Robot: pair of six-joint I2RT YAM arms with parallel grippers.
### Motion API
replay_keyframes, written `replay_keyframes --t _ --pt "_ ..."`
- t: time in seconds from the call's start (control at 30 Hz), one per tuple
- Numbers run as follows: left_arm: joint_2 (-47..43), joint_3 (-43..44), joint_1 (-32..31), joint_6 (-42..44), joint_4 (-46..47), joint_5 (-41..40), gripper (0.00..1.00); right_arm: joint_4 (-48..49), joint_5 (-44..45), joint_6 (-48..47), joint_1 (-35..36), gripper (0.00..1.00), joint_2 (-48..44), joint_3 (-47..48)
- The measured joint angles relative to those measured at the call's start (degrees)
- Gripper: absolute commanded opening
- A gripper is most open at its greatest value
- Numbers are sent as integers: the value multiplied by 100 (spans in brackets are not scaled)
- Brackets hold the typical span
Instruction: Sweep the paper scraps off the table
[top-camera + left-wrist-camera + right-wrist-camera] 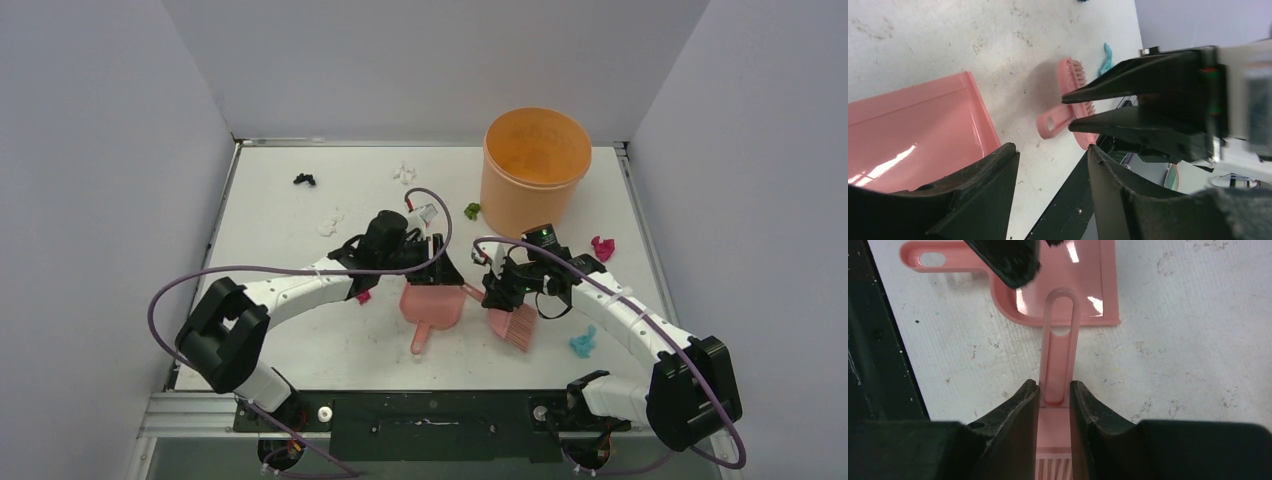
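Paper scraps (pixel 329 225) lie scattered over the table (pixel 340 355); none show in the dustpan (pixel 436 305)
- black scrap (pixel 304 180) and two white ones: far left half
- green scrap (pixel 472 210): just beside the orange bucket (pixel 520 190)
- magenta scrap (pixel 602 247): near the right edge
- light blue scrap (pixel 583 343): front right, near the brush (pixel 513 327)

Brush: right jaws clenched on its handle, close to the bristle end. The handle loop points at the dustpan, and the brush sits just right of the pan.

Left jaws: parted, closing beside the brush's handle loop, well above the table. One finger tip only overlaps the pan in the left wrist view, but no firm clamp is visible.

Step in hand, as I judge it: bring the left jaws to the brush handle and take hold of it. To do it and the sweeping after it well:
- Seat the handle fully between the left jaws.
- Take the nearest scrap first, the light blue one.
- Use short, low strokes toward the lip; crumpled paper is light and will likely flick away if struck fast.
- The two arms work close together, so keep the left fingers clear of the right ones
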Motion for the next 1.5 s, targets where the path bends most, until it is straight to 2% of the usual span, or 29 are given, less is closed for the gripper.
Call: replay_keyframes --t 0.33,0.57,0.67,0.8,0.83,0.87,1.07,1.17,1.3,1.5 --pt "890 149 -332 -629 481 221 36 -96 -199 -131 0 6 -109 2" --pt "1086 234 -378 -846 737 291 32 -125 -219 -160 0 6 -136 0" --pt "1134 240 -376 -901 796 306 23 -127 -234 -177 0 7 -136 0" --pt "1233 273 -374 -973 835 350 5 -138 -236 -179 0 9 -136 -7" --pt "1261 289 -372 -1008 846 382 3 -142 -227 -184 -2 10 -138 -22" --pt "1285 319 -372 -1036 837 404 1 -133 -223 -184 -2 13 -138 -39" --pt "1346 365 -374 -850 748 498 0 -192 -339 -262 -85 56 -173 -48" --pt "1300 369 -374 -680 608 503 0 -595 -769 -450 -354 71 -173 103" --pt "839 258 -389 -293 330 531 0 -1425 -1421 -789 -918 76 -175 824" --pt "-721 -210 -741 592 -15 437 0 -2079 -1947 -1217 -968 77 -479 1187"
